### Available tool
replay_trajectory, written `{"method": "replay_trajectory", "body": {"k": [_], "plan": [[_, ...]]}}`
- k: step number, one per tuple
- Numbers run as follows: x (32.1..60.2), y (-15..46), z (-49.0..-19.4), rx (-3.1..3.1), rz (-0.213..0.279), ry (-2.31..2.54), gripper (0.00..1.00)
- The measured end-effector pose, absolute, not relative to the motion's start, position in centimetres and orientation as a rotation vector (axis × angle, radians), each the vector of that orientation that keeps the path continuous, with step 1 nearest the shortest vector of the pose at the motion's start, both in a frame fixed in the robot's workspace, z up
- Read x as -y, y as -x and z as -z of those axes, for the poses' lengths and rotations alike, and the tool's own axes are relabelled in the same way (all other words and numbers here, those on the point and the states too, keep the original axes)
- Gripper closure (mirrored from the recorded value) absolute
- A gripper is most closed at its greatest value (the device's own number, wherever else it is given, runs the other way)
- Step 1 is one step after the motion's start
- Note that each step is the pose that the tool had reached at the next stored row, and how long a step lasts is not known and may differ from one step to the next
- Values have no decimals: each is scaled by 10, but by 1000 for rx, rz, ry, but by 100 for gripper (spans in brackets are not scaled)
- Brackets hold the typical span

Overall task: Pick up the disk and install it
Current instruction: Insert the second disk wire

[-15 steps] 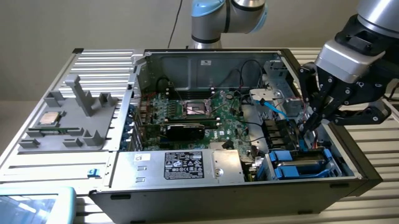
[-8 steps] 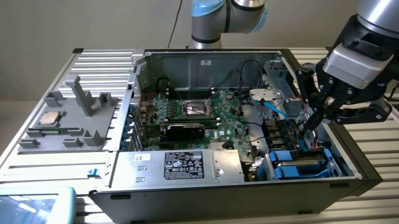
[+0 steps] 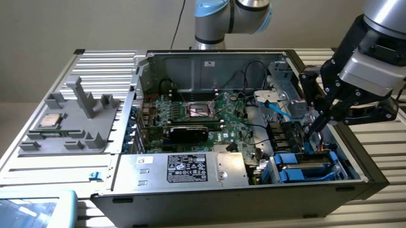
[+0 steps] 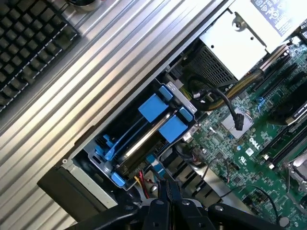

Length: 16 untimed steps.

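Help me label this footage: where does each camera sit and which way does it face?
Exterior view: off the arm, above the open computer case, looking down into it; the arm and its shut hand come in at the exterior view's right.
Wrist view: on the wrist, looking down into the case past the hand.
Shared: the blue-framed drive bay, the green circuit board, the silver box.

ribbed metal table (image 3: pixel 381 142), open computer case (image 3: pixel 209 59)
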<state>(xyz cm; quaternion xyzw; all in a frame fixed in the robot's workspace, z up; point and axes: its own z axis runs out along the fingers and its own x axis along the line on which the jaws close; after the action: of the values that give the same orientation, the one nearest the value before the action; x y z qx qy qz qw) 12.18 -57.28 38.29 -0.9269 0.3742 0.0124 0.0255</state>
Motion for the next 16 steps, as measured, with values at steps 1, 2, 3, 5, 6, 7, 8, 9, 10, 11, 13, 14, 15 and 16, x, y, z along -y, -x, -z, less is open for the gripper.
{"method": "replay_trajectory", "body": {"k": [1, 2, 3, 5, 6, 7, 8, 9, 10, 11, 13, 14, 15, 16], "plan": [[573, -122, -383, -1130, -38, 2875, 89], [573, -122, -383, -1104, -38, 2885, 89], [573, -122, -383, -1078, -38, 2894, 89], [573, -122, -383, -1025, -39, 2912, 89], [573, -122, -383, -996, -40, 2921, 89], [573, -122, -383, -970, -41, 2930, 89], [573, -122, -383, -943, -41, 2938, 89], [573, -122, -383, -917, -42, 2946, 89], [573, -122, -383, -890, -43, 2953, 89], [573, -122, -383, -863, -45, 2961, 89], [573, -122, -383, -808, -47, 2975, 89], [573, -122, -383, -782, -48, 2981, 89], [573, -122, -383, -754, -49, 2987, 89], [573, -122, -383, -726, -51, 2992, 89]]}}
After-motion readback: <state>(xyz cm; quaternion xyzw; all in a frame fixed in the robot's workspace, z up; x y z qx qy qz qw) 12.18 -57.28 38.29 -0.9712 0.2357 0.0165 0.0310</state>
